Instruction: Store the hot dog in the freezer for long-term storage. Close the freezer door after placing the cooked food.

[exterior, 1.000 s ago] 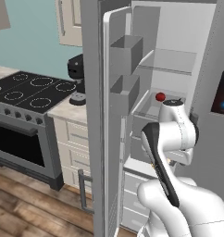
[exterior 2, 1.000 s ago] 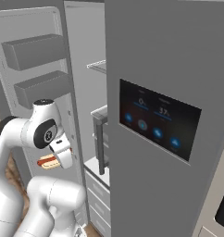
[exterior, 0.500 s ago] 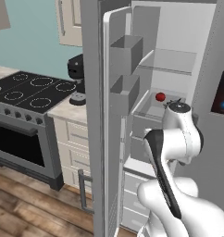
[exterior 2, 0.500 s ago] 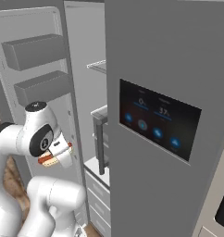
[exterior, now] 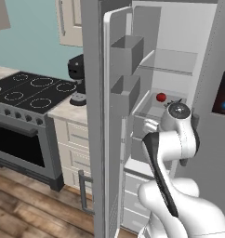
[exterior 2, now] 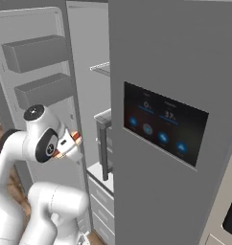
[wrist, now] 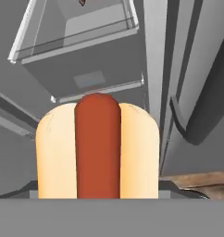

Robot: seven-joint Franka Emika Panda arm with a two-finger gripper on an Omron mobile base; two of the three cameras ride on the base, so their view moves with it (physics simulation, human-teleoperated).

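Even, flat rendered light with no glare. The freezer [exterior: 165, 60] interior is brightest toward 1 o'clock; soft shade lies under the door bins [exterior: 127, 53]. Edges look slightly soft and low-resolution. The hot dog [wrist: 97, 150] looms close, evenly lit, slightly blurred.

tan bun w/ red-orange sausage hot dog [wrist: 97, 152], grey freezer door [exterior: 115, 116]

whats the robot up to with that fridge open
The white arm is carrying the hot dog in its gripper, just outside the open freezer. The freezer door stands swung wide, its box bins facing the arm. The hot dog is not on a shelf yet, and a small red thing already sits on a freezer shelf. The door is not yet closed.
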